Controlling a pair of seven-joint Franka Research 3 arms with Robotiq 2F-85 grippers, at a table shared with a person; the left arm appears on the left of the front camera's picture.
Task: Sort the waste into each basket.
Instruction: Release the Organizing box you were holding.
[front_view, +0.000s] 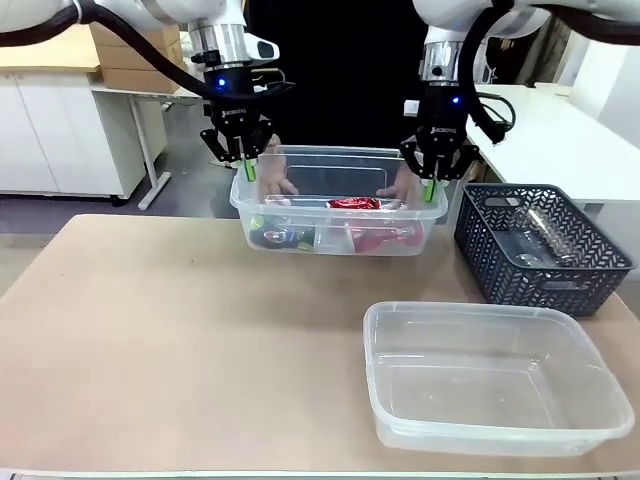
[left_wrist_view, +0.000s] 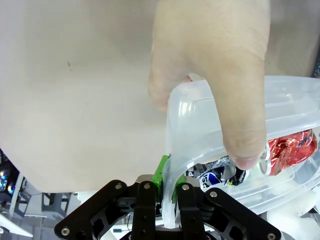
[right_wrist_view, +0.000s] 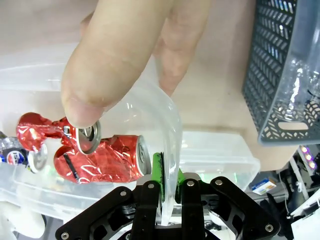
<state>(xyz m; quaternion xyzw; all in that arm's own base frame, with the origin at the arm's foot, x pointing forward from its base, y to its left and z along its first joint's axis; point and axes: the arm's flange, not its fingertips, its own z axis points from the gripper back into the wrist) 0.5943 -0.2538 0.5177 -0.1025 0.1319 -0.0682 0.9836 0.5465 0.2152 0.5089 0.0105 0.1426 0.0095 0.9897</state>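
A clear tub (front_view: 330, 153) holding crushed cans hangs at the table's far side. My left gripper (front_view: 247, 170) is shut on its left rim and my right gripper (front_view: 432, 185) on its right rim. The left wrist view has my left gripper (left_wrist_view: 169, 200) pinching the tub wall (left_wrist_view: 190, 125); in the right wrist view my right gripper (right_wrist_view: 169, 185) pinches the other wall (right_wrist_view: 165, 115). A person's hands (front_view: 275, 182) grip both ends too. Inside lie red cans (front_view: 355, 204) (right_wrist_view: 110, 157) and a blue-and-red can (front_view: 280, 237). An empty clear tub (front_view: 470, 307) sits front right.
A dark lattice basket (front_view: 500, 260) with clear plastic bottles (front_view: 535, 235) stands at the right, close to the held tub's right end. The person's thumbs (left_wrist_view: 245, 150) (right_wrist_view: 85, 100) reach inside the tub. Bare tabletop (front_view: 150, 330) spreads left and in front.
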